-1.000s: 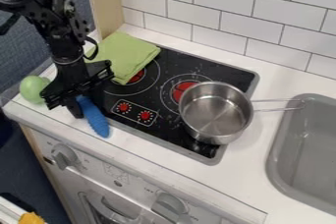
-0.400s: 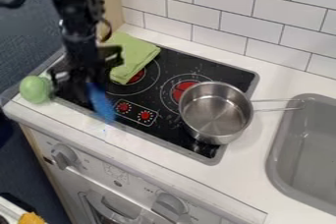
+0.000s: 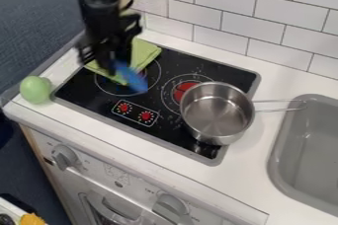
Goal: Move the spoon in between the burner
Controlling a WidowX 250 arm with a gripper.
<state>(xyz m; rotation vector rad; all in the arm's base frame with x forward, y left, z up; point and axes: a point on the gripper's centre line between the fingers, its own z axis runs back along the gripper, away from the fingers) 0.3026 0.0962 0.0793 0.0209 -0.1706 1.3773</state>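
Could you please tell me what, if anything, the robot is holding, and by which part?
The blue spoon, held in the jaws by its upper-left end as the camera sees it; whether that is handle or bowl cannot be told.

Spoon (image 3: pixel 133 79): 1. Pot (image 3: pixel 212 117): 1. Green cloth (image 3: pixel 143 55): 1. Green round item (image 3: pixel 35 89): 1, kind unclear. Cooktop (image 3: pixel 104 110): 1. Burners (image 3: pixel 185 89) in sight: 2; count under the pot can't be told. Red cooktop dials (image 3: pixel 146 116): 2. Large grey front knobs (image 3: pixel 64 156): 2. Sink (image 3: pixel 310 162): 1. Yellow item (image 3: pixel 31 219): 1, kind unclear. Countertop (image 3: pixel 259 144): 1.
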